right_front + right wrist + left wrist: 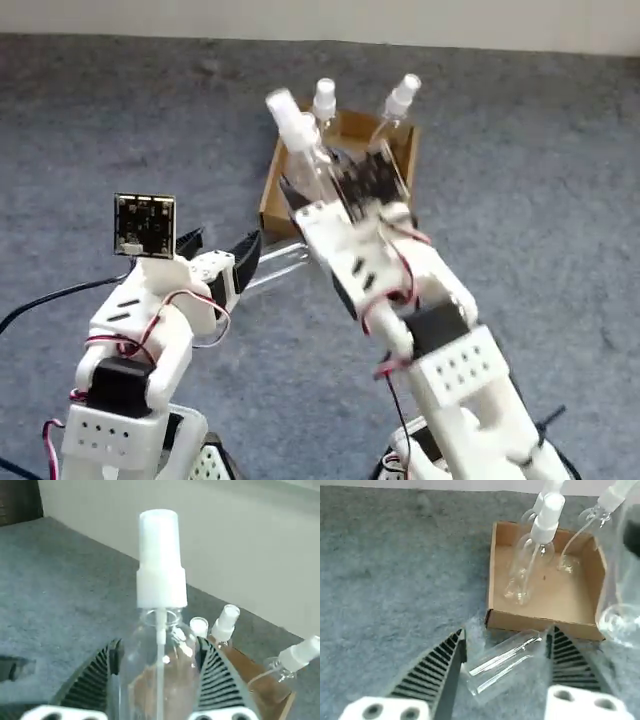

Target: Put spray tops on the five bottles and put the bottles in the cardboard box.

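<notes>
Right wrist view: my right pincer (159, 647) clamps capped bottle (160, 690) mid-body; looks light, slick, brittle. My left pincer (507, 632) wide, uncapped bottle (502, 665) lying between; I'd grip mid-body.

Surface I work over: a grey covering (120, 130), nubby like carpet, spread across the whole table, with a few lighter flecks.
Far edge: the grey covering meets a pale wall (300, 18) in a straight line.
Wall: plain, off-white, unmarked.
From my right wrist: a dark brown shape (17, 500) beside the wall, too cropped to name.
</notes>
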### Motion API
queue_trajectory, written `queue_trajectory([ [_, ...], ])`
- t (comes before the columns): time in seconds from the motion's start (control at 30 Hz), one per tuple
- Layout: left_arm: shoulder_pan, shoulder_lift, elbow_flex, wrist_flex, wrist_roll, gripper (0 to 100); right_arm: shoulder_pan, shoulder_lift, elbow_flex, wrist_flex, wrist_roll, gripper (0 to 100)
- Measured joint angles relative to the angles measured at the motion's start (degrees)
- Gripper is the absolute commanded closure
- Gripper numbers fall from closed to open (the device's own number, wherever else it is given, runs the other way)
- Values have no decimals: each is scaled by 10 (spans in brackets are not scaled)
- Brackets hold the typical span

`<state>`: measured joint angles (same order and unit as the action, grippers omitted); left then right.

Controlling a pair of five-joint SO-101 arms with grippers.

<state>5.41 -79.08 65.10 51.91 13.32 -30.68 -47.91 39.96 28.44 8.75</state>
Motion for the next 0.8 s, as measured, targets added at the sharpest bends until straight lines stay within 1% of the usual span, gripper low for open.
queue_trajectory([
  [0.07,0,1,6,-15,-11,782,0,53,-55,24,-28,995],
  [0.13,0,1,7,-20,-38,780,0,95,-103,49,-62,995],
  [0.23,18,1,7,-22,-48,728,-7,134,-151,63,-91,995],
  [0.3,41,1,7,-22,-49,704,-25,140,-163,70,-96,995],
  [0.4,62,-4,10,-22,-52,702,-53,142,-169,96,-96,995],
  [0.53,61,4,11,-33,-52,702,-91,142,-169,150,-97,995],
  [0.7,53,3,33,-81,-49,702,-97,108,-169,188,-97,995],
  [0.8,49,1,37,-90,-48,702,-99,71,-169,215,-67,995],
])
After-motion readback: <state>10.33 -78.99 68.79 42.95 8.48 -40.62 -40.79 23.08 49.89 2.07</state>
